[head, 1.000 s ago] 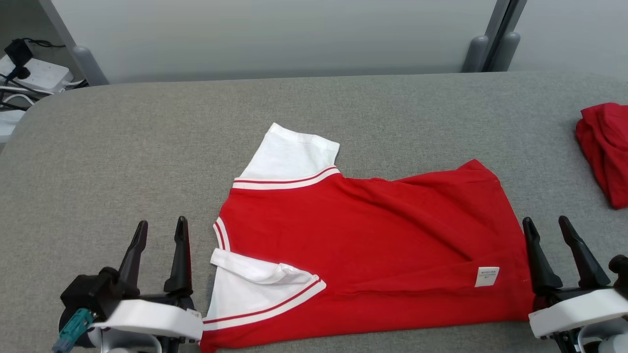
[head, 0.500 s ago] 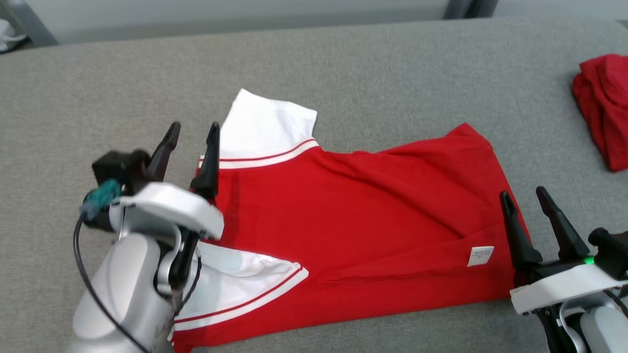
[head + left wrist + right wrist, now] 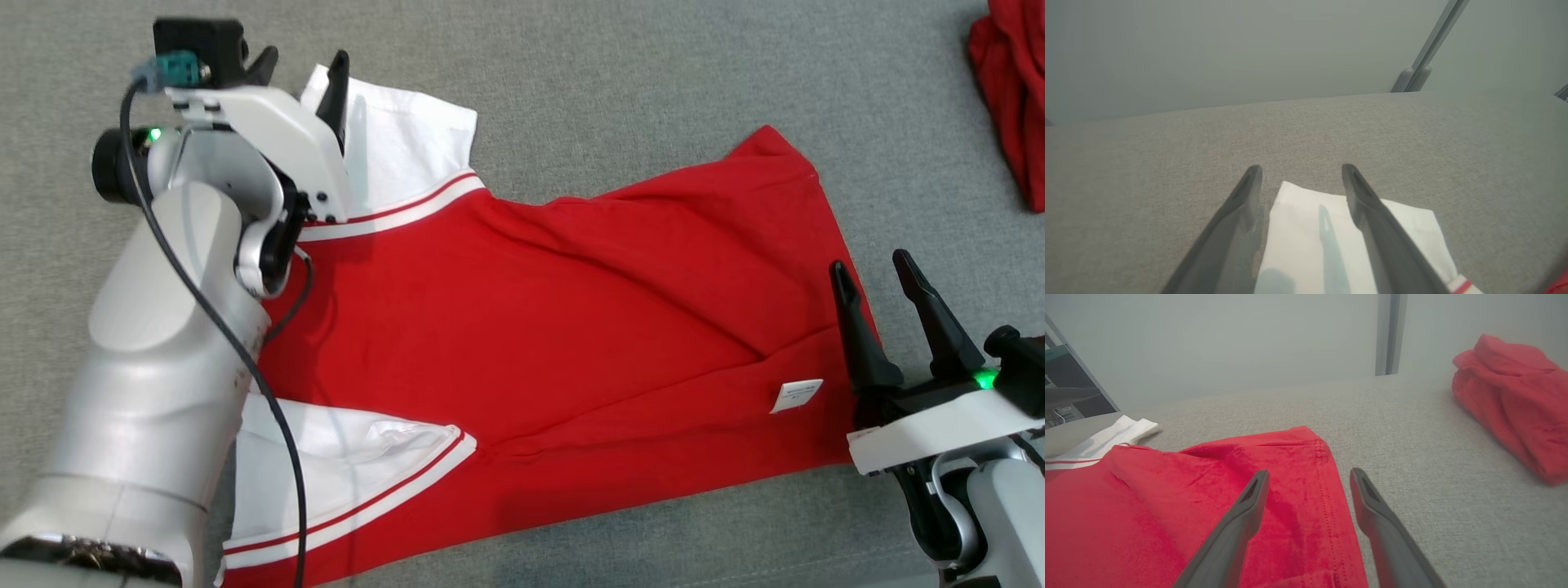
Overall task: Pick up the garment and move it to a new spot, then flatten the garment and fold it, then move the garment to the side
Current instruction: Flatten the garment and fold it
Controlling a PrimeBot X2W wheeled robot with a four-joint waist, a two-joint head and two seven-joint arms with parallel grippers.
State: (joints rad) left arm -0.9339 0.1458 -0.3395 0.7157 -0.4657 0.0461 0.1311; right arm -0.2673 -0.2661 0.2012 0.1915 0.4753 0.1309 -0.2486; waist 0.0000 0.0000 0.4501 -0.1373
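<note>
Lying flat on the grey woven table [image 3: 620,73], the red garment [image 3: 571,327] runs left-right, hem [image 3: 812,212] rightward. Left gripper [image 3: 302,65] gapes empty over its far white sleeve [image 3: 408,139], right gripper [image 3: 869,265] likewise beside the hem.

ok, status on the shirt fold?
Left hand open over the far white sleeve. Right hand open at the hem. Red shirt spread out, unfolded, near sleeve rumpled. Second red garment apart, far right.

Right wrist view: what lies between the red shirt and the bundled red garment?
Nothing: in the right wrist view the stretch from the red shirt to the bundled red garment is bare grey tabletop.
</note>
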